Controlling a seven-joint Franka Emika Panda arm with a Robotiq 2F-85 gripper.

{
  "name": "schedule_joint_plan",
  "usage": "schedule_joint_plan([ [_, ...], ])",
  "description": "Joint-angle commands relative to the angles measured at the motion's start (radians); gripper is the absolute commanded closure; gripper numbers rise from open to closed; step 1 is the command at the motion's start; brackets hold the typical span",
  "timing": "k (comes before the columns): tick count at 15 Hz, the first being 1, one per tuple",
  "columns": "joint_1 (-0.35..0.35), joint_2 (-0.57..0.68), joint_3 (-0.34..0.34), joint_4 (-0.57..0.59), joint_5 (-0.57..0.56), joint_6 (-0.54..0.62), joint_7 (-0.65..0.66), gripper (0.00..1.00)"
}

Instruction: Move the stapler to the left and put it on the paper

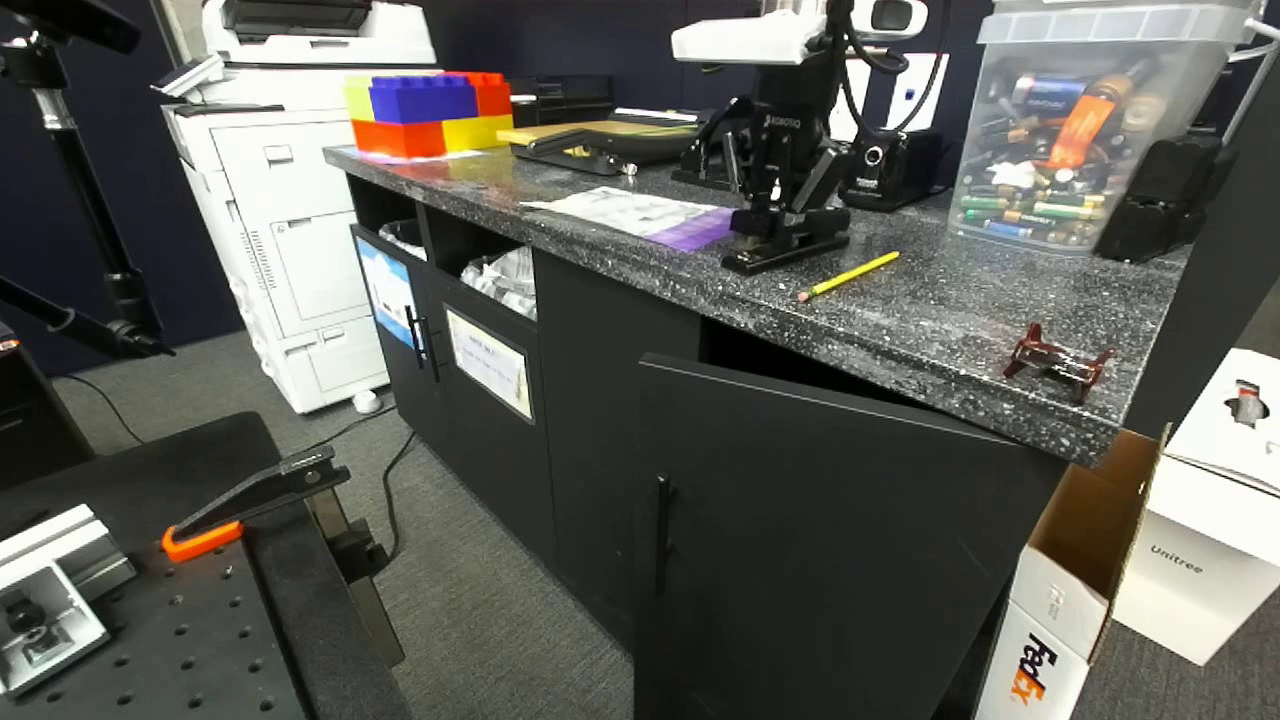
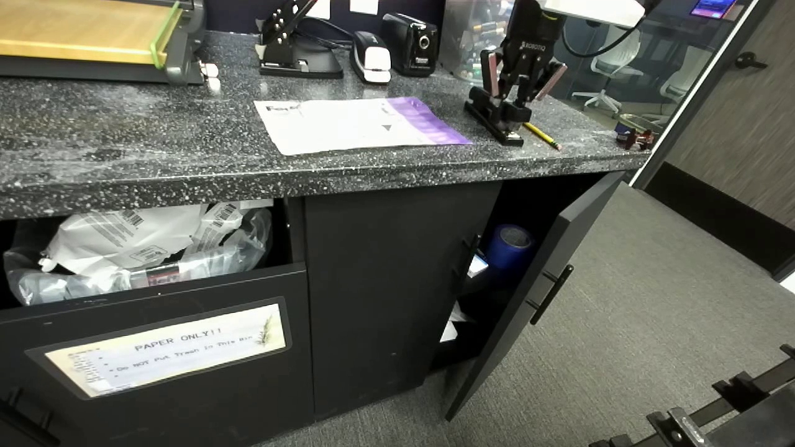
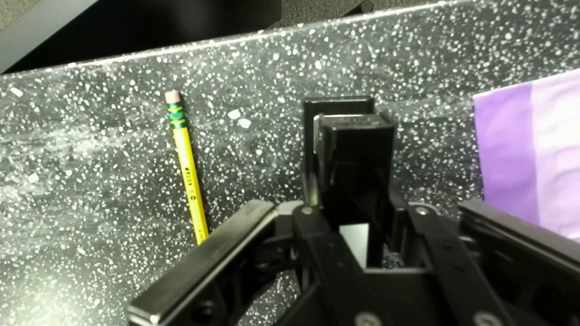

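stapler [image 3: 357,165] on speckled countertop [image 3: 253,149], between yellow pencil [image 3: 189,176] and paper [image 2: 341,124], touching neither; one end hidden behind gripper [image 3: 355,208] in wrist view. gripper closed on stapler, finger each side, contact faces partly masked. wrist view: paper cut off at right.

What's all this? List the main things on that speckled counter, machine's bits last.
stapler: one, black, near the front
paper: one, white with purple end, beside the stapler
pencil: one, yellow, stapler's other side
desk gadget: one, black and white, towards the back
pencil sharpener: one, black, beside the desk gadget
lever gadget: one, black, near the desk gadget
paper cutter: one, yellow, past the lever gadget
block stack: one, multicoloured, past the paper cutter
bin: one, clear, near the pencil sharpener
trinket: one, dark red, near the corner
tool: one, black, around the stapler, grip unclear
arm: one, mostly white, above the tool
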Motion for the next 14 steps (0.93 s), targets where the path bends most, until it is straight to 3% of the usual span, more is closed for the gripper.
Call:
schedule_joint_plan([
  [1,0.027,-0.035,-0.009,0.015,-0.029,-0.020,-0.007,0.92],
  [8,0.149,-0.211,0.018,-0.072,-0.077,-0.010,0.000,0.92],
  [14,0.247,-0.163,0.040,-0.036,-0.054,-0.024,0.007,0.92],
])
